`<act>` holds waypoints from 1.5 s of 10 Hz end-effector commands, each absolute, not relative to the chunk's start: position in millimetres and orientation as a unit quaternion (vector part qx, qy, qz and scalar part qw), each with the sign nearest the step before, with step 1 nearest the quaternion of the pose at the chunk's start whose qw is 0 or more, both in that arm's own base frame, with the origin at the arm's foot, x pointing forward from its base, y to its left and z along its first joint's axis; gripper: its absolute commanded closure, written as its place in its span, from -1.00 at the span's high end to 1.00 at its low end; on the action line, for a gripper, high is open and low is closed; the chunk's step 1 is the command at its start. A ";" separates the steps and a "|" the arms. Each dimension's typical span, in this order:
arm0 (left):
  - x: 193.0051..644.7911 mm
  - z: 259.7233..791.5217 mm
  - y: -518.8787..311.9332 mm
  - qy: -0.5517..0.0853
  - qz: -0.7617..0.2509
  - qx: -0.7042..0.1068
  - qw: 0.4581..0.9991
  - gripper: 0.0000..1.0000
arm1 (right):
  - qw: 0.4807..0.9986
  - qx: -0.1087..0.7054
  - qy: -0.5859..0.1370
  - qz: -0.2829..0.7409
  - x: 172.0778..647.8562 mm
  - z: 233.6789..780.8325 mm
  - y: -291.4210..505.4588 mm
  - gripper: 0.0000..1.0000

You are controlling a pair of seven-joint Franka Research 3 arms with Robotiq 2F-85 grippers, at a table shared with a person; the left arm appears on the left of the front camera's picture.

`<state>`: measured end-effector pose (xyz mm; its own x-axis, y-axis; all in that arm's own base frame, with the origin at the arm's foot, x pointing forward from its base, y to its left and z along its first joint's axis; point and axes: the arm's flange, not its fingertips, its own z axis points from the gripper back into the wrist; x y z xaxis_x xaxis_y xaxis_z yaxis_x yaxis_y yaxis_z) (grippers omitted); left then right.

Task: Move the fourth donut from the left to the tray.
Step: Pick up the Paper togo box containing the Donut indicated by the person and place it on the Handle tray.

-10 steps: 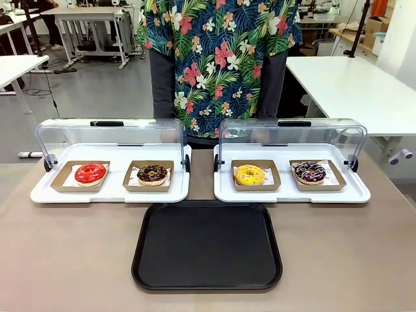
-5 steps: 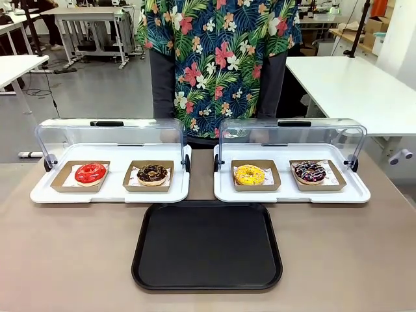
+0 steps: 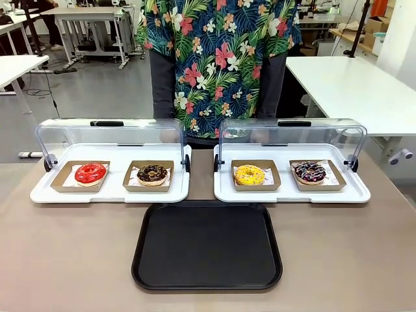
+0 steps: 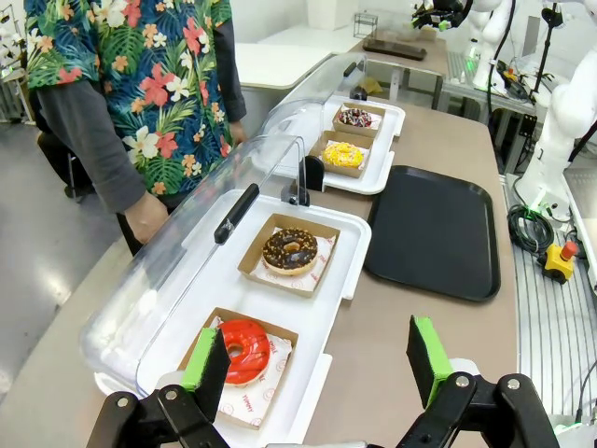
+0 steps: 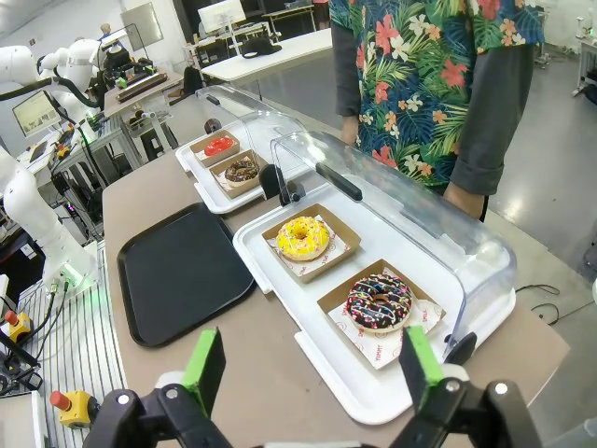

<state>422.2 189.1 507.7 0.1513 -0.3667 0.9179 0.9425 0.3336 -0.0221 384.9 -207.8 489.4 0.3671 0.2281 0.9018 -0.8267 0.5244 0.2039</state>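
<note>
The fourth donut (image 3: 310,171), dark chocolate with pink and white drizzle, lies in a brown cardboard holder on the right display tray (image 3: 292,194), at its right end. It also shows in the right wrist view (image 5: 379,302) and, far off, in the left wrist view (image 4: 355,117). The black tray (image 3: 207,246) sits on the table in front of the two display trays, with nothing on it. My right gripper (image 5: 310,370) hangs open above the table edge, short of the fourth donut. My left gripper (image 4: 317,358) is open too, well short of the red donut (image 4: 245,350).
From the left, a red donut (image 3: 90,173), a crumb-topped chocolate donut (image 3: 152,173) and a yellow donut (image 3: 249,175) sit in their holders. Both clear domed lids (image 3: 110,136) are raised at the back. A person in a flowered shirt (image 3: 218,58) stands at the far side.
</note>
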 end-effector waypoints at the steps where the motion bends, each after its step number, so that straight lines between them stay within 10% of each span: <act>1: 422.9 509.3 189.4 -0.444 -0.479 -0.326 0.683 1.00 | 0.745 0.341 -0.451 0.353 385.7 490.2 -207.0 1.00; 15: 422.9 509.3 189.4 -0.444 -0.479 -0.326 0.683 1.00 | 0.745 0.341 -0.451 0.353 385.7 490.2 -207.0 1.00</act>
